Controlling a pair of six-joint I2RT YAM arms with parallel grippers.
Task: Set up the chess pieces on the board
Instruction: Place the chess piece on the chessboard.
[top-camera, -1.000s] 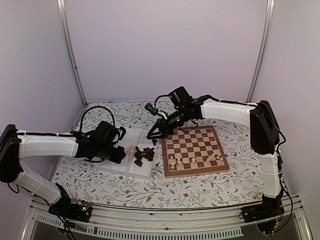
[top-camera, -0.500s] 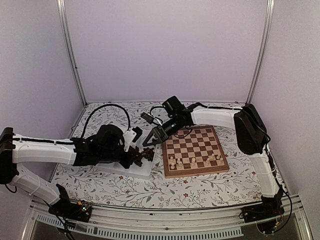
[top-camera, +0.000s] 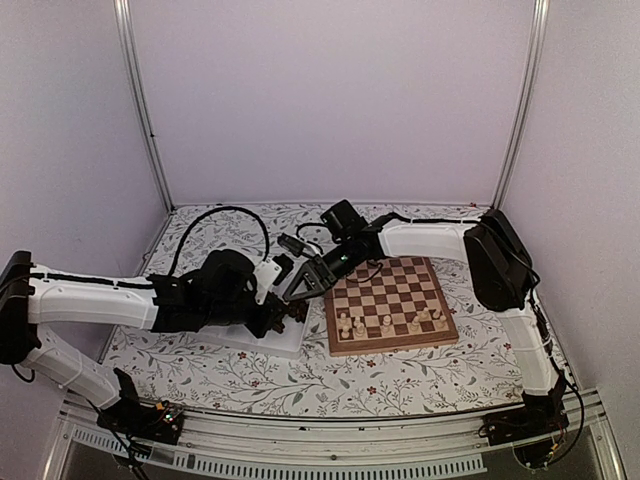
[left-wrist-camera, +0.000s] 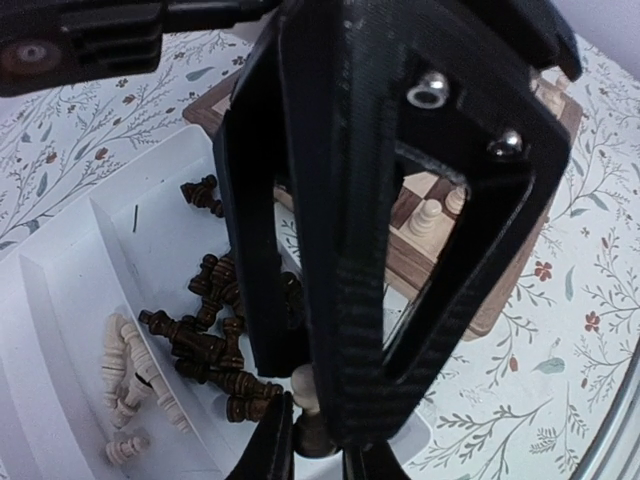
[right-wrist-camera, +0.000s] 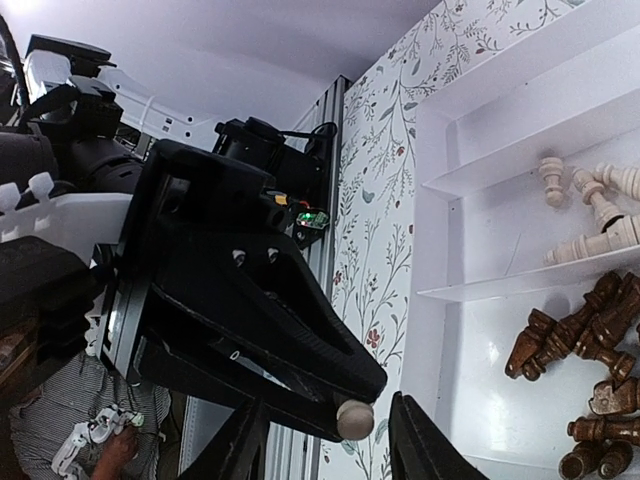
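Floral-patterned tabletop (top-camera: 200, 365) spread beneath both arms, with plain pale walls (top-camera: 330, 100) behind. The left gripper (left-wrist-camera: 315, 452) hung low over the white three-compartment tray (left-wrist-camera: 45, 330). Its fingers were closed on a pale cream piece (right-wrist-camera: 352, 418), whose round head stuck out past the fingertips. Facing it tip to tip, the right gripper (top-camera: 297, 286) was open, its two fingers spread to either side of that round head. Whether they touched it could not be told.

Beneath the meeting grippers, the dark brown pieces (left-wrist-camera: 215, 345) lay in a loose heap in one compartment. A few loose cream pieces (left-wrist-camera: 130, 370) lay on their sides in the neighbouring compartment, across the divider, on the left gripper's own side.

The board (top-camera: 395, 285) lay flat just beside the tray, to the right of both grippers and under the right arm's forearm. Some standing pale pieces (top-camera: 385, 323) were gathered along its near rows.
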